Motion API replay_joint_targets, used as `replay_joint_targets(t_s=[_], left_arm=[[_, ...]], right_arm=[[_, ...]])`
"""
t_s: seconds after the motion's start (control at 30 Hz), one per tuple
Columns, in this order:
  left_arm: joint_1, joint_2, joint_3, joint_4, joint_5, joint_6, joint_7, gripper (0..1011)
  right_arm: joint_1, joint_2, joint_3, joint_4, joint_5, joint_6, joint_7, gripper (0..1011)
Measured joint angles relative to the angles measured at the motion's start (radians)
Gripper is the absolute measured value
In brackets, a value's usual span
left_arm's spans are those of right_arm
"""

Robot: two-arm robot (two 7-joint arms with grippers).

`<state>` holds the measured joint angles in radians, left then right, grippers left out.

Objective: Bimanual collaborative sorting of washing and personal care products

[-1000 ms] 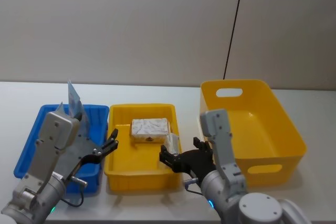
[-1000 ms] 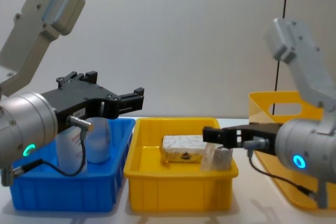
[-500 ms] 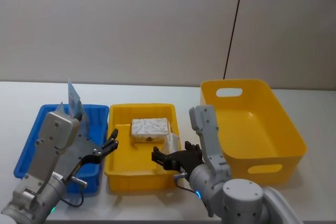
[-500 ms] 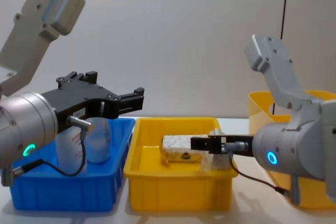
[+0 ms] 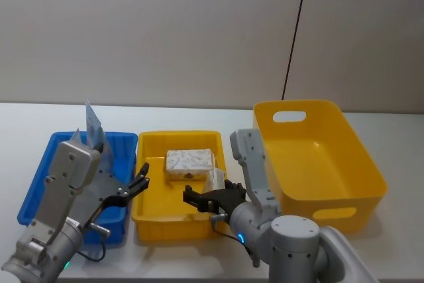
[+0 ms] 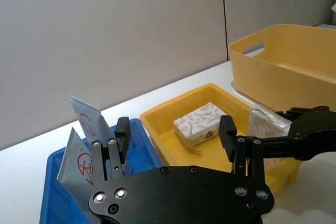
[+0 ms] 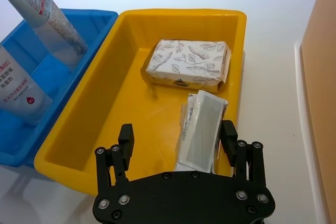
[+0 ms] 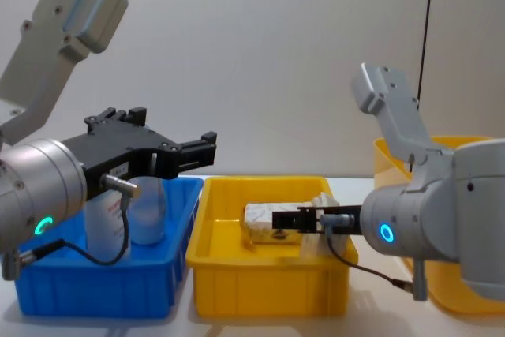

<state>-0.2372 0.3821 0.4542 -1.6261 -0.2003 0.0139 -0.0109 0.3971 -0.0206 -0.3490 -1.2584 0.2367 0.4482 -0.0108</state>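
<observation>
Two pale-blue squeeze tubes (image 5: pixel 93 127) (image 7: pixel 44 11) stand in the blue tray (image 5: pixel 40 170). A silvery-white wrapped bar (image 5: pixel 189 162) (image 7: pixel 189 61) lies in the yellow tray (image 5: pixel 179 136), and a small whitish pouch (image 5: pixel 217 178) (image 7: pixel 202 129) leans at that tray's right side. My right gripper (image 5: pixel 195 198) (image 7: pixel 177 131) is open over the yellow tray's front part, the pouch just ahead of it and nearer one finger, not held. My left gripper (image 5: pixel 140 180) (image 8: pixel 201 147) hovers open over the edge between the blue and yellow trays, holding nothing.
A big yellow basket (image 5: pixel 351 164) with handle slots stands to the right of the yellow tray. All three containers sit side by side on a white table (image 5: pixel 199 116) in front of a grey wall.
My right gripper has swung left, from beside the basket to over the yellow tray's front near the pouch. The left arm and the products have not moved.
</observation>
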Motion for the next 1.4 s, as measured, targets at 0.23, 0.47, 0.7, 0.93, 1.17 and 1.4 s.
replay_joint_targets(t_s=[0.23, 0.47, 0.7, 0.93, 1.17, 1.4], left_arm=[[0.000, 0.000, 0.000, 0.000, 0.000, 0.000, 0.000, 1002], [0.000, 0.000, 0.000, 0.000, 0.000, 0.000, 0.000, 1001], [0.000, 0.000, 0.000, 0.000, 0.000, 0.000, 0.000, 1002], [0.000, 0.000, 0.000, 0.000, 0.000, 0.000, 0.000, 1001], [0.000, 0.000, 0.000, 0.000, 0.000, 0.000, 0.000, 1001], [0.000, 0.000, 0.000, 0.000, 0.000, 0.000, 0.000, 1001]], right_arm=[[0.023, -0.015, 0.008, 0.038, 0.003, 0.006, 0.009, 1004], [0.040, -0.031, 0.016, 0.071, 0.004, 0.011, 0.009, 906], [0.050, -0.039, 0.018, 0.088, -0.005, 0.012, 0.000, 693], [0.051, -0.042, 0.015, 0.091, -0.020, 0.009, -0.008, 472], [0.045, -0.041, 0.008, 0.081, -0.038, -0.026, -0.009, 360], [0.030, -0.035, 0.000, 0.056, -0.053, -0.086, 0.005, 360]])
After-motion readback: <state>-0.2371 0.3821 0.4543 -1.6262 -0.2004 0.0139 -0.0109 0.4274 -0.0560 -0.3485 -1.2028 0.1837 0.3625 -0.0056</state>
